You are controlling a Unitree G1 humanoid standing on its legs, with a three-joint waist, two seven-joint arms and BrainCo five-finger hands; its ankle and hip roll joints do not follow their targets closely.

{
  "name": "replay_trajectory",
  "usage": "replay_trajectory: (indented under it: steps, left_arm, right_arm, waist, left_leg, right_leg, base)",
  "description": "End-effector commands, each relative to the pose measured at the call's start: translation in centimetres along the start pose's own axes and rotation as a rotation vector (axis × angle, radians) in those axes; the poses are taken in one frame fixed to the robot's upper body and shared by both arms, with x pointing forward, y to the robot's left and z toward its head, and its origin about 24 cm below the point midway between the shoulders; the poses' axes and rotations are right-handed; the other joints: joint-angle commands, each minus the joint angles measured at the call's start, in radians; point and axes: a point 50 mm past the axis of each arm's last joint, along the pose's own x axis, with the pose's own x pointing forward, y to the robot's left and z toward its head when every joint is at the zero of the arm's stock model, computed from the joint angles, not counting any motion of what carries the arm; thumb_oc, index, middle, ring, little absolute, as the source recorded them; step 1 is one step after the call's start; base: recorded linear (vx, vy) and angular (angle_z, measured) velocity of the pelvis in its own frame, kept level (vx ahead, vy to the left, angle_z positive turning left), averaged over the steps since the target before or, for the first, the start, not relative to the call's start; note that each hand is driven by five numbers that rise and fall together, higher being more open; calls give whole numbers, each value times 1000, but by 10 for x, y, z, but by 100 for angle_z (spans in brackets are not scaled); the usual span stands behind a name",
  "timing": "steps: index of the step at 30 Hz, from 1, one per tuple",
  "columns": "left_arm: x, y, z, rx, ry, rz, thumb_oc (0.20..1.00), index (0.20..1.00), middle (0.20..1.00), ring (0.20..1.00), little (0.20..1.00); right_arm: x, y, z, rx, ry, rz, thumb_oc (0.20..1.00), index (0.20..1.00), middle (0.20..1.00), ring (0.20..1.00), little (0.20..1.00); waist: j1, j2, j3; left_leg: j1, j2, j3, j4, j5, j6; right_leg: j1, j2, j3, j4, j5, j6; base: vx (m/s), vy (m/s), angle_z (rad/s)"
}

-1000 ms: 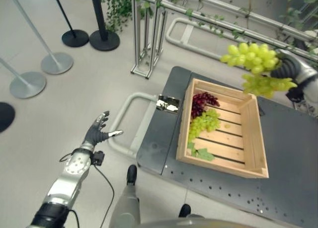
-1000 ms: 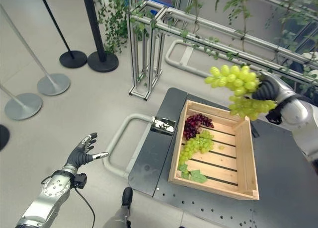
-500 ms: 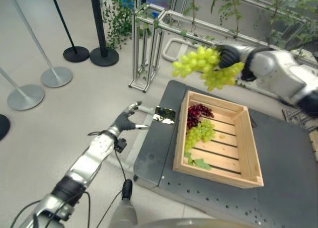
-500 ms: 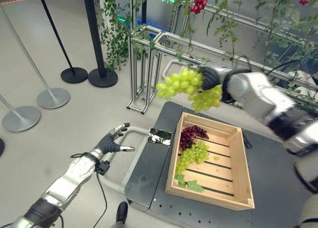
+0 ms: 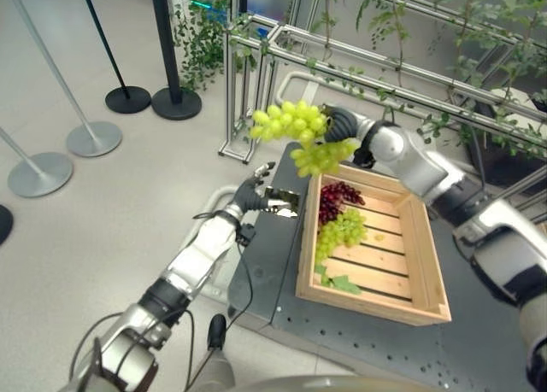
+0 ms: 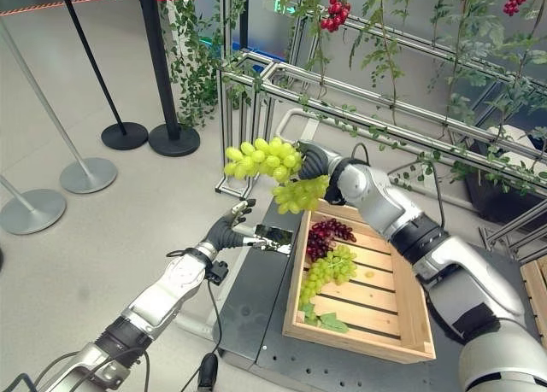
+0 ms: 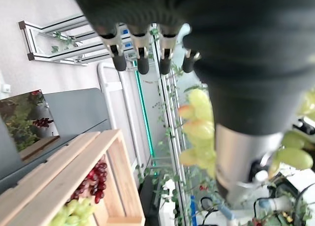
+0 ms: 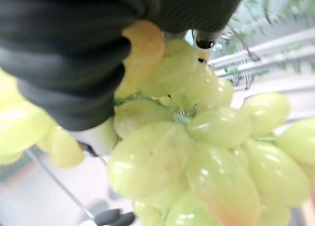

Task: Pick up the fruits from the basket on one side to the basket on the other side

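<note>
Two hands: we have both in the head views, one loaded and one free
Right hand [image 6: 314,161]: we see it up in the middle of the frame, dark fingers curled round a big bunch of green grapes [image 6: 265,159], which hangs in the air
Held bunch: it splits into two clumps, one stretching toward the left of the frame, one drooping lower, above the far left corner of the wooden crate [image 6: 414,300]; we catch it close up in the right wrist view too, grapes [image 8: 197,152] pressed right against the dark cover
Left hand [image 5: 254,193]: we spot it just left of centre, fingers straight and spread, holding nothing, hovering beside the left edge of the dark grey table [image 5: 273,255], just under the hanging bunch
Left wrist view: we see its fingertips [image 7: 142,63] straight in a row, with the crate rim and grapes past them
Crate: it sits on the table, right of centre, slatted floor partly bare
Crate contents: we count a dark red bunch [image 6: 326,232] at the far end, a green bunch [image 6: 329,268] touching it just nearer, and a green leaf [image 6: 332,322] at the near left corner
Background: metal frame with vines [image 6: 256,93] at upper centre, barrier posts [image 6: 85,174] on the floor at left
</note>
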Motion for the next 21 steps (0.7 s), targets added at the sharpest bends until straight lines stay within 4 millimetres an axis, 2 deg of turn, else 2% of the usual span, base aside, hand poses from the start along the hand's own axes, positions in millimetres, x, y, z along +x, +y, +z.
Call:
replay_trajectory:
  steps: [1, 4, 6, 7, 9, 13, 21]
  left_arm:
    - [15, 3, 31, -57, -146, 70, 1000, 1000, 1000, 1000, 1000]
    - [11, 2, 28, -62, -143, 85, 1000, 1000, 1000, 1000, 1000]
    - [8, 1, 26, -53, -139, 105, 1000, 1000, 1000, 1000, 1000]
    - [8, 1, 25, -53, -139, 104, 1000, 1000, 1000, 1000, 1000]
    - [5, 0, 24, -75, -139, 116, 1000, 1000, 1000, 1000, 1000]
    - [2, -5, 24, -106, -147, 107, 1000, 1000, 1000, 1000, 1000]
    - [1, -10, 28, -84, -168, 78, 1000, 1000, 1000, 1000, 1000]
  right_arm:
    - [-3, -16, 21, 219, -143, -215, 200, 200, 200, 200, 200]
    - [-11, -5, 16, 299, -153, -238, 200, 200, 200, 200, 200]
    - [-22, 9, 6, 431, -142, -270, 200, 200, 200, 200, 200]
    - [-22, 9, 6, 432, -141, -270, 200, 200, 200, 200, 200]
    - [-32, 26, 1, 559, -149, -273, 200, 200, 200, 200, 200]
    - [-42, 45, -1, 725, -163, -256, 200, 200, 200, 200, 200]
    - [-52, 64, -1, 818, -170, -193, 200, 200, 200, 200, 200]
  waist:
    - [18, 12, -46]
    - [17, 18, -49]
    - [14, 29, -51]
    - [14, 29, -51]
    - [10, 41, -52]
    - [2, 52, -52]
    - [-10, 62, -58]
  left_leg:
    - [133, -18, -9, 25, -229, 10]
    - [137, -20, -9, 25, -232, 12]
    - [142, -21, -6, 25, -234, 13]
    - [142, -21, -6, 24, -234, 13]
    - [147, -22, -5, 25, -236, 14]
    - [151, -23, -3, 24, -237, 14]
    - [155, -22, 3, 25, -238, 13]
  right_leg:
    - [-129, -35, 37, 62, 129, 1]
    - [-128, -36, 37, 65, 125, 0]
    - [-123, -38, 37, 64, 120, 1]
    - [-123, -38, 37, 64, 120, 1]
    - [-118, -40, 34, 66, 115, 0]
    - [-114, -41, 36, 65, 111, 0]
    - [-113, -42, 39, 65, 104, -4]
  base:
    - [0, 0, 0]
    - [0, 0, 0]
    - [0, 0, 0]
    - [0, 0, 0]
    - [0, 0, 0]
    - [0, 0, 0]
    - [0, 0, 0]
